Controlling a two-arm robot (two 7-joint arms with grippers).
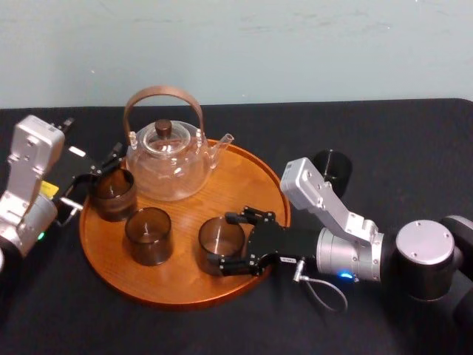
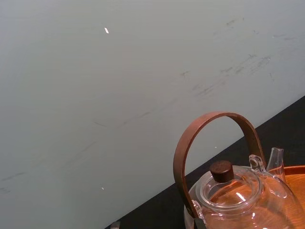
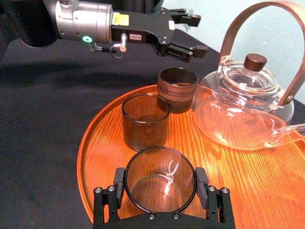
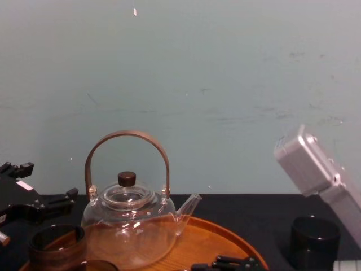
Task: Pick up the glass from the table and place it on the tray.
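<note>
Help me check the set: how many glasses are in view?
4. On the tray: a left glass by the left gripper, a middle glass, a right glass between the fingers of the right gripper. A fourth glass stands on the table beyond the right arm.

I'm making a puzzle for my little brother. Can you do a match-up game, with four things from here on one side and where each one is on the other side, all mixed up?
Things
1. teapot
2. dark glass
3. front glass
4. left gripper

Places
A. held by the right gripper, on the tray
B. on the black table, off the tray
C. by the brown glass at the tray's left edge, jaws open
D. at the back of the tray

Pairs: 1-D, 2-B, 3-A, 4-C
</note>
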